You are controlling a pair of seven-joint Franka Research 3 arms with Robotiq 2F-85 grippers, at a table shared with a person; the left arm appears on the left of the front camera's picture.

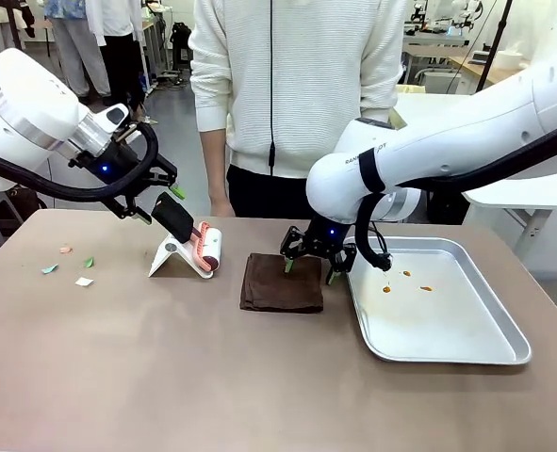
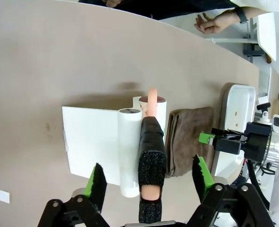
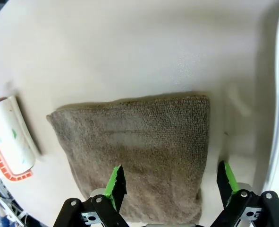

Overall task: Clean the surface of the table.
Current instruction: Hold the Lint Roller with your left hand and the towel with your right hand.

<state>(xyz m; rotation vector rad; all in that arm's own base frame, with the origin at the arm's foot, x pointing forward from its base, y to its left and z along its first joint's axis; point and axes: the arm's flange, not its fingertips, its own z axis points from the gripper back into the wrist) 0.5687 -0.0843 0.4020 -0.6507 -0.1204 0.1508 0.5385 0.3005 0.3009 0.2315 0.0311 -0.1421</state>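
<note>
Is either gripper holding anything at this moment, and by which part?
Nothing held. The left gripper's fingers flank the lint roller's black handle, gaps on both sides; the right gripper is open over the brown cloth's edge.

There's a short line of small dark lettering on the white casing of the right arm (image 1: 370, 148), just above the black band on that link. It's too small and blurred to spell out. No other print, label or number can be read in these views.
</note>
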